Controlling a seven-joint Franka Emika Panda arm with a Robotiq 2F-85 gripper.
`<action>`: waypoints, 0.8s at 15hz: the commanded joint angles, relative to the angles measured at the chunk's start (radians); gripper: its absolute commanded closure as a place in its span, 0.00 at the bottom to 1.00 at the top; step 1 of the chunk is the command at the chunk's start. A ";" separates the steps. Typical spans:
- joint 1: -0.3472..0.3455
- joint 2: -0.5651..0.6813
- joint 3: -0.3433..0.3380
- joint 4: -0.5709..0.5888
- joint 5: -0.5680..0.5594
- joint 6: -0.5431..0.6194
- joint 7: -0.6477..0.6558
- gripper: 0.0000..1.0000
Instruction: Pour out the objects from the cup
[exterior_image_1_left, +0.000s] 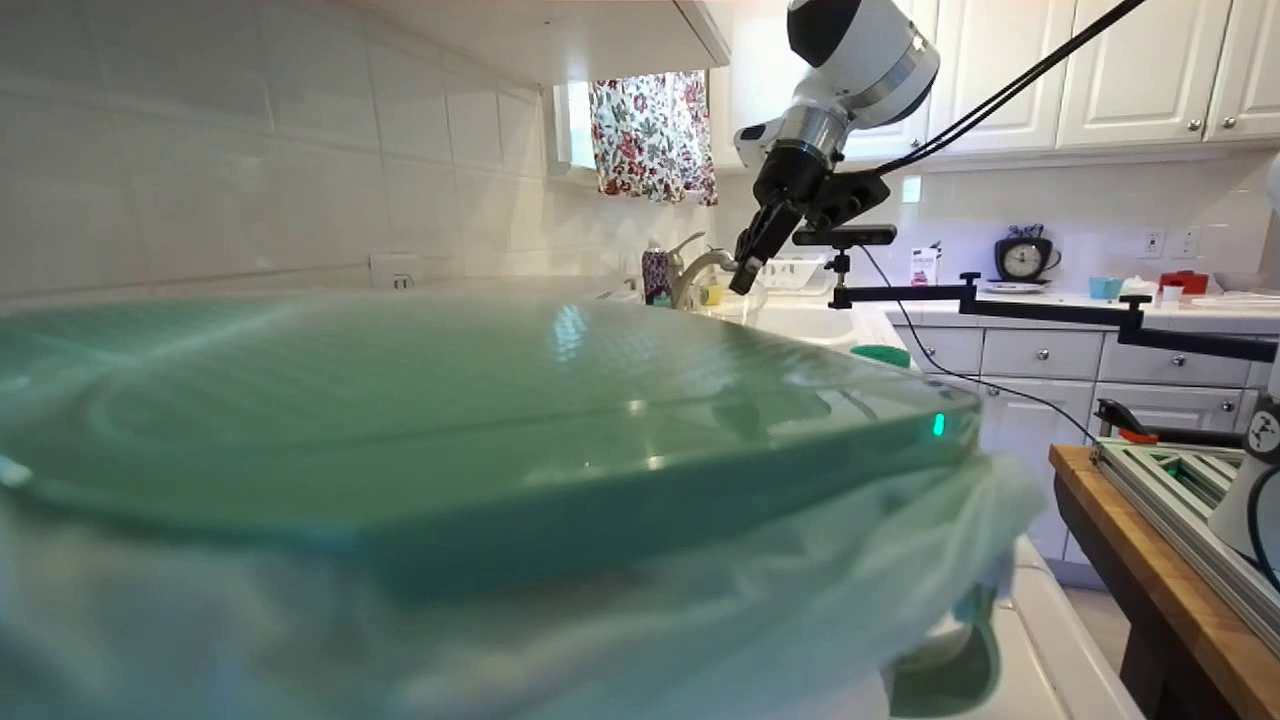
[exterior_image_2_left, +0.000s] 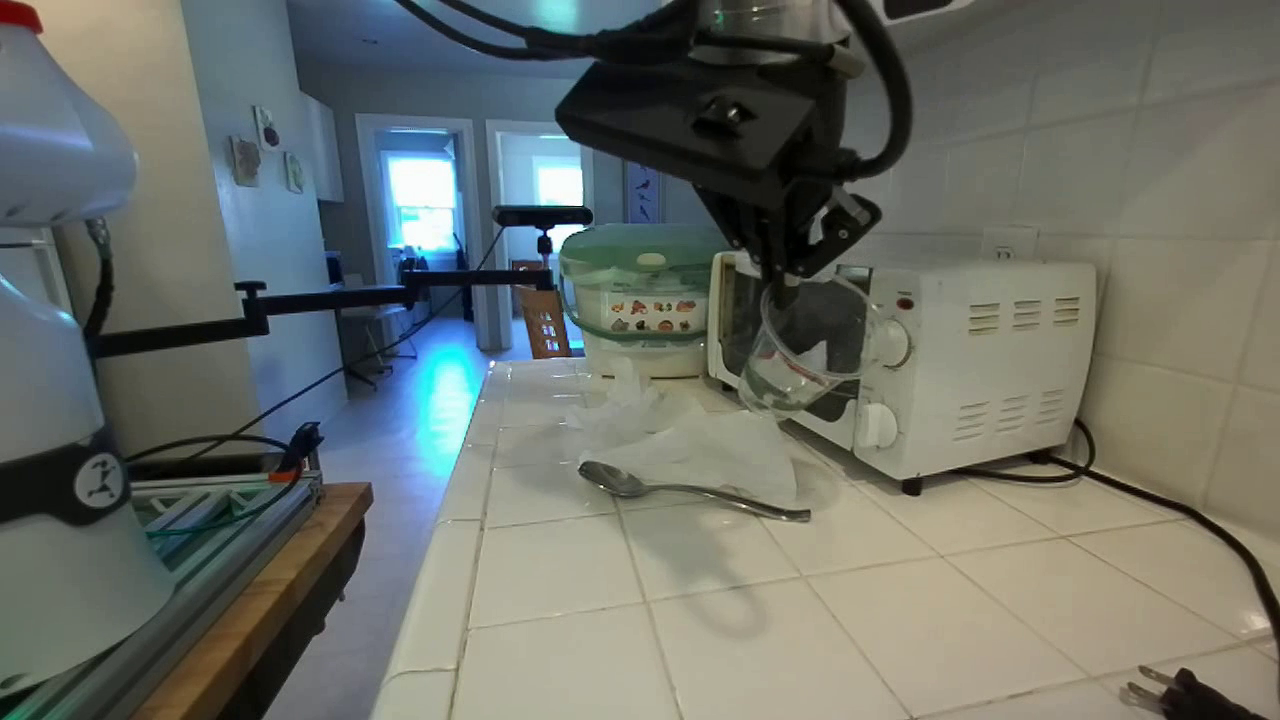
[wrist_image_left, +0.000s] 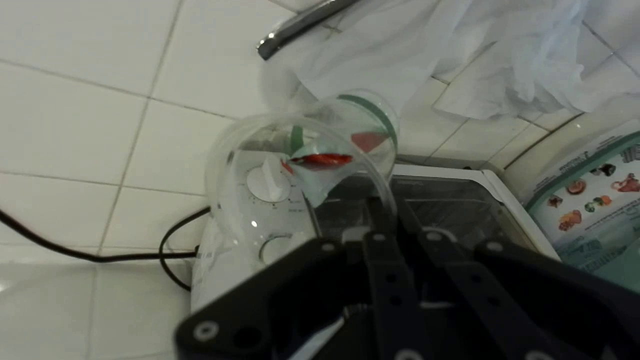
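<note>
White and tiled, the desk (exterior_image_2_left: 900, 620) lies beneath the clear cup (exterior_image_2_left: 792, 362), which hangs in the air, its rim clamped between the fingers of the hand (wrist_image_left: 391, 212). The cup is tilted: in an exterior view its long axis slants from base at lower left to mouth at upper right, the mouth turned towards the camera, the oven (exterior_image_2_left: 1000, 370) behind. In the wrist view a red piece (wrist_image_left: 326, 159) shows inside. A spoon (exterior_image_2_left: 695, 490) lies at the edge of a white sheet (exterior_image_2_left: 730, 455).
</note>
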 joint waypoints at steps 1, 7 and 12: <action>-0.018 -0.029 0.007 -0.026 0.031 -0.044 0.058 0.98; -0.032 -0.017 0.003 -0.017 0.018 -0.121 0.174 0.98; -0.050 -0.002 -0.006 0.000 0.018 -0.234 0.263 0.98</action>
